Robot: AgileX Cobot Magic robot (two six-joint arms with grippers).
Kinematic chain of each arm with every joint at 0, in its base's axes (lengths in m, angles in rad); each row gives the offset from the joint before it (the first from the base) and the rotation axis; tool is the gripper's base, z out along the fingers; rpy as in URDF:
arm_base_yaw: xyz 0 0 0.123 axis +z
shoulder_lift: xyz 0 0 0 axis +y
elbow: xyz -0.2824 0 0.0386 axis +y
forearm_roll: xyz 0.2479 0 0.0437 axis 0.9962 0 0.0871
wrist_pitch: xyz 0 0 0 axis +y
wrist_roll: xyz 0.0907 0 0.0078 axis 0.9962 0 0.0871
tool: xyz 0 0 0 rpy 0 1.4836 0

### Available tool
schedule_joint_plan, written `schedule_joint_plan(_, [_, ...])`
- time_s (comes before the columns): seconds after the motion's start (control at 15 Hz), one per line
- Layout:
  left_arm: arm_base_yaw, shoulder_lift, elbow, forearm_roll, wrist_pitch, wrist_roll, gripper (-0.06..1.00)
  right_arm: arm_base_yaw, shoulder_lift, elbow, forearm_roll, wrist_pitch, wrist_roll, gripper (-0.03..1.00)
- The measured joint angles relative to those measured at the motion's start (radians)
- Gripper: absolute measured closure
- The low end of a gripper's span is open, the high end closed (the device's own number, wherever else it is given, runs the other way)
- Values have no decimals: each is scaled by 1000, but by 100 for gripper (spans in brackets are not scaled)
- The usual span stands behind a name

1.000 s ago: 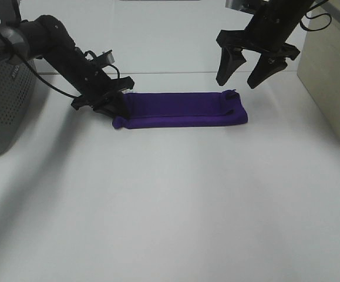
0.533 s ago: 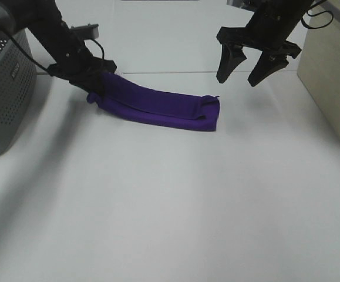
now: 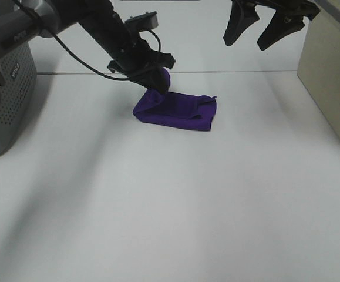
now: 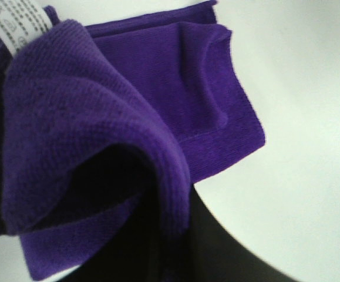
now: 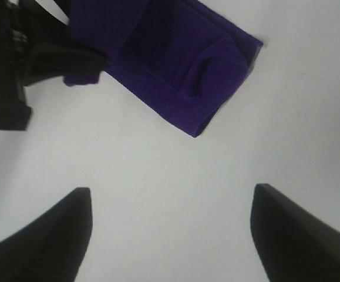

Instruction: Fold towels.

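Lying flat on the white table [image 3: 170,205], the folded part of the deep purple towel [image 3: 184,113] is resting just below and beside the left gripper [image 3: 158,82]. Its fingers are clamping together on the towel's raised end and holding that end curled over the flat part. A white tag [image 4: 18,22] is showing right by the pinched end. Farther back, the right gripper [image 3: 246,44] is hanging with its fingers spread apart, well above the towel and touching nothing.
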Motion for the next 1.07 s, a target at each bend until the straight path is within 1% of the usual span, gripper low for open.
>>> schedule_joint_plan(0.13, [-40, 24, 0, -3, -59, -5, 90, 0, -23, 0, 0, 0, 0, 23])
schedule_joint_plan(0.2, [-68, 34, 0, -30, -144, -7, 69, 0, -36, 0, 0, 1, 0, 23])
schedule_joint_plan(0.27, [-68, 34, 0, -30, -144, -7, 69, 0, -36, 0, 0, 1, 0, 23])
schedule_joint_plan(0.33, [-99, 35, 0, -122, -199, 2, 36, 0, -57, 0, 0, 1, 1, 23])
schedule_joint_plan(0.4, [-110, 35, 0, -155, -209, 14, 31, 0, -67, 0, 0, 1, 1, 23])
schedule_joint_plan(0.47, [-115, 35, 0, -170, -209, 20, 26, 0, -80, 0, 0, 1, 2, 23])
schedule_joint_plan(0.53, [-116, 35, 0, -178, -209, 22, 24, 0, -91, 0, 0, 1, 2, 23])
schedule_joint_plan(0.73, [-97, 13, 0, -177, -190, 23, 23, 0, -127, 0, -2, 2, 2, 23])
schedule_joint_plan(0.8, [-88, -10, 0, -153, -179, 24, 23, 0, -135, 0, -4, 2, 2, 23])
schedule_joint_plan(0.93, [-59, -81, 0, -35, -138, 6, 23, 0, -147, 0, -19, 3, 4, 23])
schedule_joint_plan(1.0, [-39, -119, 0, 63, -105, -39, 23, 0, -157, 0, -33, 3, 17, 23])
schedule_joint_plan(1.07, [-25, -147, 0, 173, -58, -109, 23, 0, -169, 0, -49, 3, 22, 23])
